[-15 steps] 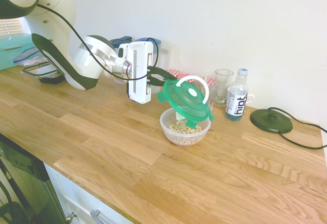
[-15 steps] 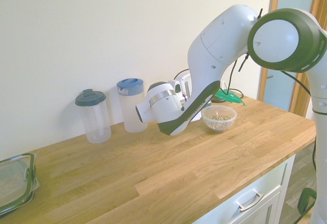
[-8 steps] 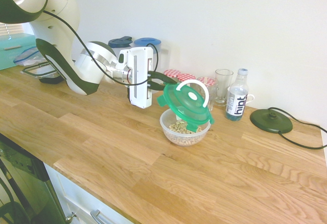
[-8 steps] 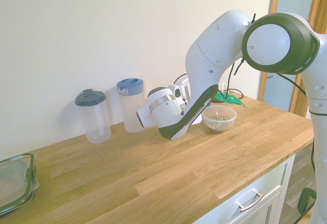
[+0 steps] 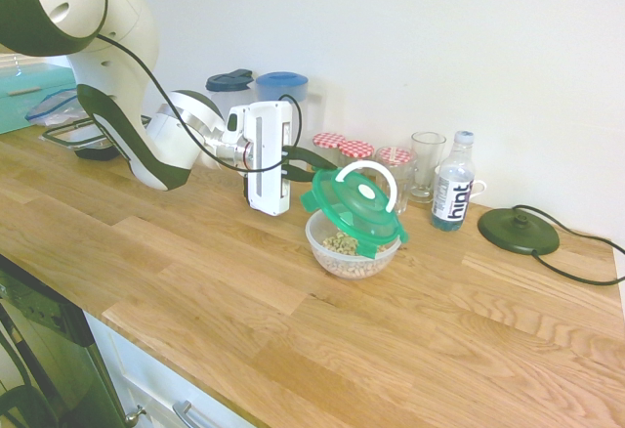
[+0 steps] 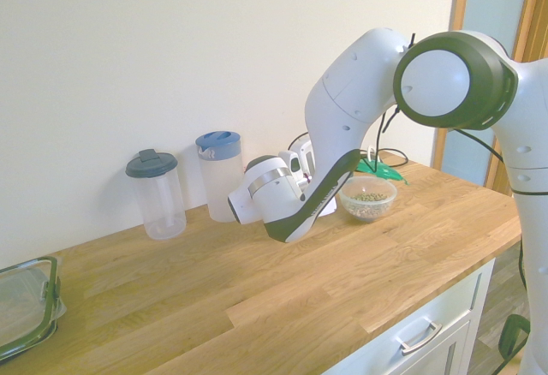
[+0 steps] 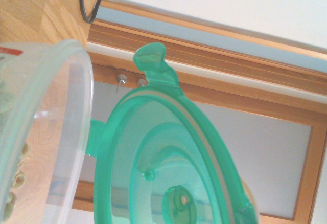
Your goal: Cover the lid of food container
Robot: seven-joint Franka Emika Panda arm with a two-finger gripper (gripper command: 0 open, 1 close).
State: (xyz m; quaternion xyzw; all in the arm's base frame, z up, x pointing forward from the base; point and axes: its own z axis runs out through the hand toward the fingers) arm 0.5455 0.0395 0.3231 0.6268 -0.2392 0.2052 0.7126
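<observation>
The fingers [image 5: 314,165] are clamped on the green lid [image 5: 354,203], which hangs tilted just above the food container [image 5: 353,252]. A water bottle [image 5: 453,194] stands on the wooden surface [image 5: 195,262] at the container's two o'clock.

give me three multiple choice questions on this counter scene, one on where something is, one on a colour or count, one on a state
1. Where is the round translucent green plastic lid?
A. flat on the wooden counter
B. tilted over the small round clear plastic bowl of cereal rings
C. on the blue-lidded clear jug

2. How many red-checked jar tops stand by the wall?
A. three
B. one
C. five

3. What state is the gripper in?
A. open and empty
B. shut on the lid
C. out of sight

Answers:
1. B: the lid hangs slanted above the bowl, its low edge near the rim, not yet seated.
2. A: three red-checked jar tops show behind the lid in the first exterior view.
3. B: the dark fingers clamp the lid's edge.
</observation>
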